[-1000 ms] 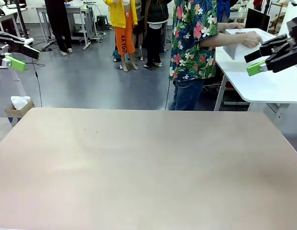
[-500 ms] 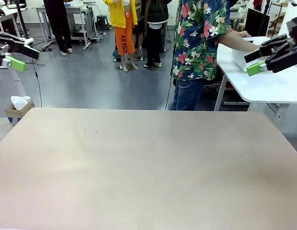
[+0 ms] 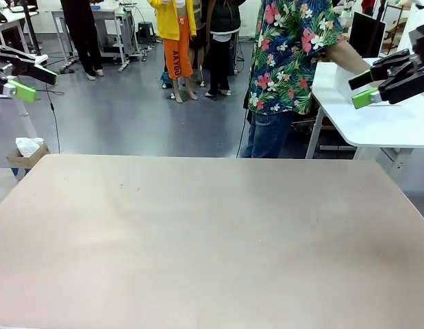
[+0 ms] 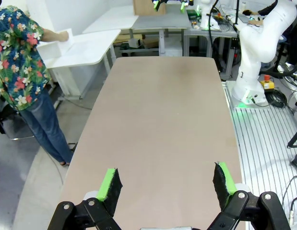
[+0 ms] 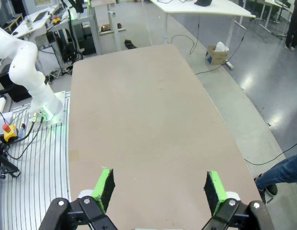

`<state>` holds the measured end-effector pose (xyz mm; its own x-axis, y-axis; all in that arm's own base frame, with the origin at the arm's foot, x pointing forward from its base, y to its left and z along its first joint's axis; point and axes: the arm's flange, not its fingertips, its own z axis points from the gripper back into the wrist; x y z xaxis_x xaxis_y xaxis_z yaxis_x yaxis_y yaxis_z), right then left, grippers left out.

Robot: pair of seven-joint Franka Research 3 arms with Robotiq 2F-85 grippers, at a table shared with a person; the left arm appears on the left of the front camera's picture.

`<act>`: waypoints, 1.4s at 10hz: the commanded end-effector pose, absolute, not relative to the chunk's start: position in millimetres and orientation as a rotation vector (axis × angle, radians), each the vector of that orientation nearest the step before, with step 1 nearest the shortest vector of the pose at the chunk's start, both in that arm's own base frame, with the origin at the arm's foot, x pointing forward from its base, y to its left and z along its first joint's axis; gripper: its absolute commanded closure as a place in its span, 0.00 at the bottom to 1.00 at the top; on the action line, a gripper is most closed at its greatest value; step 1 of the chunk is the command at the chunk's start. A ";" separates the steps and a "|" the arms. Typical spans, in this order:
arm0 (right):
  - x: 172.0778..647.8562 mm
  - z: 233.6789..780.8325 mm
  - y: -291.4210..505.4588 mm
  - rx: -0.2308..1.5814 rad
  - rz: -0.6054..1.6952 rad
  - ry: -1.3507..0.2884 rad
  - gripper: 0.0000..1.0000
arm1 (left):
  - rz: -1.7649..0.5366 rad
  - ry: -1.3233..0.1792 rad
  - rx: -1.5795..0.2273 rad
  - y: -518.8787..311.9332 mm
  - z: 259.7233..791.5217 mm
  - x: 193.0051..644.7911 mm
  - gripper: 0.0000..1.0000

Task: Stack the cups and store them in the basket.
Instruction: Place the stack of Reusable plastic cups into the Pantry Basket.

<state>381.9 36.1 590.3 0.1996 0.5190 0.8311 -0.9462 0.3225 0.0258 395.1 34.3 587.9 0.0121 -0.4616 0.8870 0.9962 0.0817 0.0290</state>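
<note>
The cups are out of view. A white basket [image 3: 340, 82] shows in part on a white side table beyond the far right corner, with a person's arm reaching to it; it also shows in the left wrist view as the basket [image 4: 56, 47] under the person's hand. My left gripper [image 3: 33, 81] hangs open high at the left edge, nothing between its green pads [image 4: 110, 184]. My right gripper [image 3: 359, 89] hangs open high at the right, in front of the basket. From their own cameras the left gripper [image 4: 168, 184] and the right gripper [image 5: 160, 189] look down on bare tabletop.
The tan table [image 3: 212, 240] spans the foreground. A person in a flowered shirt [image 3: 290, 55] stands past its far edge, turned to the white side table [image 3: 383, 120]. A cardboard box [image 3: 27, 152] sits on the floor at the far left.
The person has leaned further right towards the side table, and the basket has shifted right, behind my right gripper. Both grippers are still.
</note>
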 end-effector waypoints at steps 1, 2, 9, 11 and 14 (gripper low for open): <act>382.3 594.0 37.6 0.643 1.109 -0.839 0.00 | -1.354 -0.879 -0.787 35.2 588.9 395.1 0.00; 382.3 594.0 37.6 0.643 1.109 -0.839 0.00 | -1.354 -0.879 -0.787 35.2 588.9 395.1 0.00; 382.3 594.0 37.6 0.643 1.109 -0.839 0.00 | -1.354 -0.879 -0.787 35.2 588.9 395.1 0.00; 382.3 594.0 37.6 0.643 1.109 -0.839 0.00 | -1.354 -0.879 -0.787 35.2 588.9 395.1 0.00; 382.3 594.0 37.6 0.643 1.109 -0.839 0.00 | -1.354 -0.879 -0.787 35.2 588.9 395.1 0.00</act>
<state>381.9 36.1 590.3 0.1996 0.5190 0.8311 -0.9462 0.3225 0.0258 395.1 34.3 587.8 0.0121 -0.4616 0.8870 0.9962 0.0818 0.0290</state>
